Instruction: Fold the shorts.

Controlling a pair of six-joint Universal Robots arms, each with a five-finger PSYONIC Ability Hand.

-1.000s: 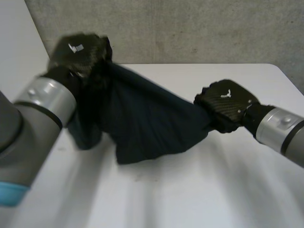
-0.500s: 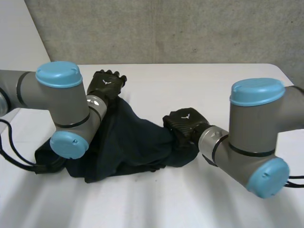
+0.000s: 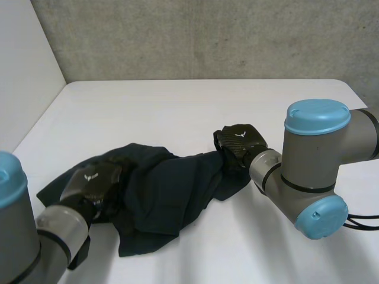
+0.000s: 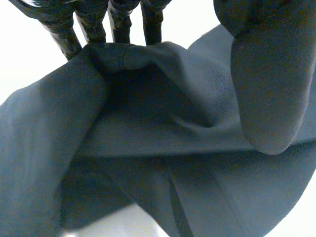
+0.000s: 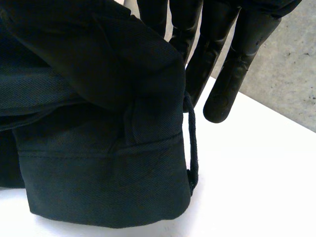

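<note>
The dark shorts [image 3: 160, 189] lie bunched on the white table [image 3: 177, 100], stretched from its near left toward the centre. The left hand [image 3: 92, 183] sits on their left end; in its wrist view a fold of cloth [image 4: 148, 148] is pinched between the straight fingers [image 4: 121, 22] and the thumb. The right hand [image 3: 240, 142] clamps the right end, its fingers [image 5: 232, 64] behind a hemmed edge with a belt loop [image 5: 191, 143]. A grey wall [image 3: 207, 35] stands beyond.

Left hand [image 4: 121, 19] – fingers' ends hidden behind shorts [image 4: 148, 138] fold.
</note>
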